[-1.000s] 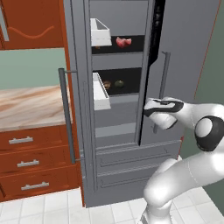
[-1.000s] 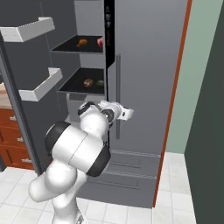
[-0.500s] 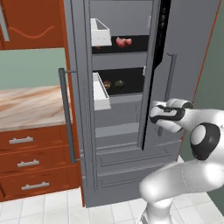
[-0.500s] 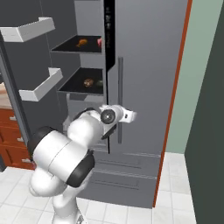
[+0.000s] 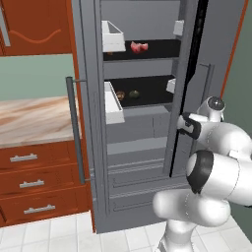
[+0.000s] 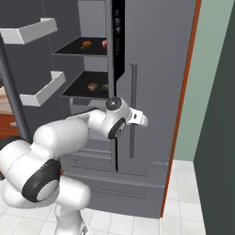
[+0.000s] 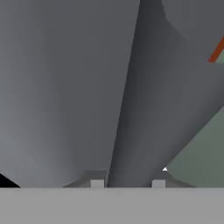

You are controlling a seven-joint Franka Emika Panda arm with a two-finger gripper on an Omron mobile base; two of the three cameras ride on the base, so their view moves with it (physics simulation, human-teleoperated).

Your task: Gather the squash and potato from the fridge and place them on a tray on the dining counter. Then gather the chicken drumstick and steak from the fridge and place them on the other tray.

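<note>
The grey fridge (image 5: 142, 147) stands with its left door swung wide. On the upper shelf lie the pink steak (image 5: 139, 47) and an orange-brown chicken drumstick (image 6: 86, 44). The brown potato (image 5: 119, 95) and the dark green squash (image 5: 134, 93) sit side by side on the shelf below. My gripper (image 6: 144, 120) is at the right door's vertical bar handle (image 6: 133, 92). In the hand view that bar (image 7: 131, 109) runs between my fingertips (image 7: 97, 183), with the gripper (image 7: 127, 183) shut on it. The right door stands a little ajar. The trays and the dining counter are out of view.
White door bins (image 5: 112, 37) jut from the open left door, whose long handle (image 5: 74, 128) faces the marbled wall counter (image 5: 29, 118) and red-brown drawers (image 5: 34, 182). A green wall (image 6: 206, 92) lies right of the fridge. White floor tiles (image 6: 183, 215) are in front.
My hand has moved right and outward with the right door's handle, and that door has swung further from the fridge. The jaws have drawn in slightly.
</note>
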